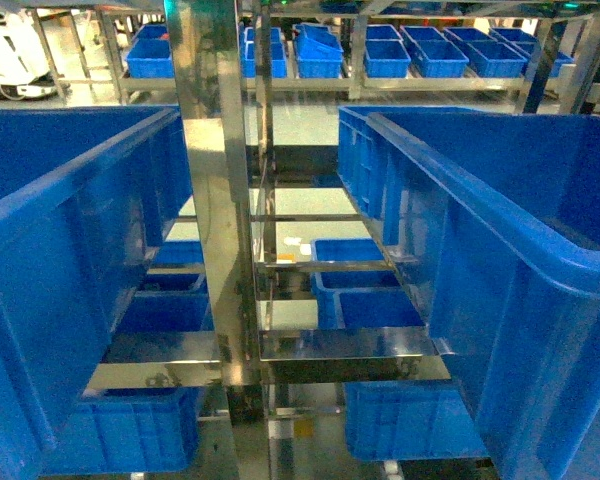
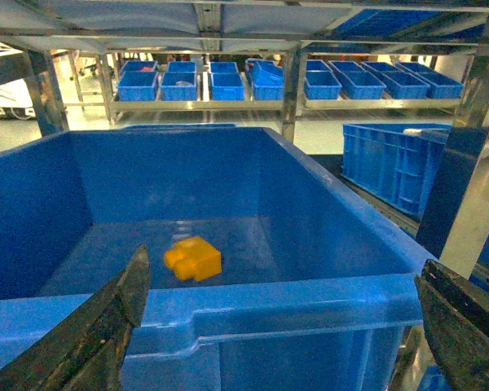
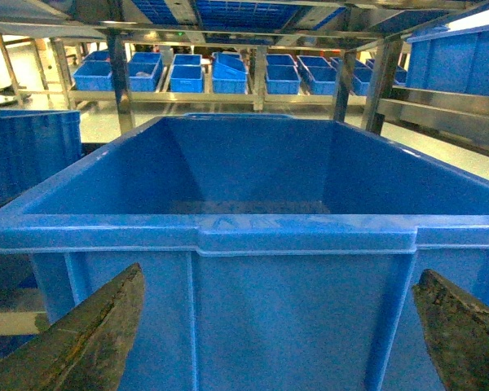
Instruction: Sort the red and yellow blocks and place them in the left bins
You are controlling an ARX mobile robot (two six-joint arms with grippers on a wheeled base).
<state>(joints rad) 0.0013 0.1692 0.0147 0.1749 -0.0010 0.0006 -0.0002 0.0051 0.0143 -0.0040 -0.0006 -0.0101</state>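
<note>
Two large deep bright-blue plastic crates flank a polished steel rack upright (image 1: 215, 200) in the head view: left crate (image 1: 70, 260) at the frame's left, right crate (image 1: 510, 250) opposite, both w/ thick rolled rims. Smaller blue bins (image 1: 360, 290) sit on lower shelves between them; a far shelf row of blue trays (image 1: 380, 55) runs across the background.

Left wrist view: the left gripper (image 2: 285, 326) hangs just outside the near rim of the left crate (image 2: 310, 301), its dark worn fingers (image 2: 106, 326) spread wide apart at both frame edges, holding nothing. Inside, on the crate floor toward the near side, lies the orange-yellow glossy plastic block (image 2: 193, 258), studs visible, resting apart from the walls.

Right wrist view: the right gripper (image 3: 277, 334) faces the near wall of the right crate (image 3: 301, 232), fingers (image 3: 90, 342) likewise wide apart & empty. What shows of that crate's interior holds no block.

Small red block: not seen in any view.
</note>
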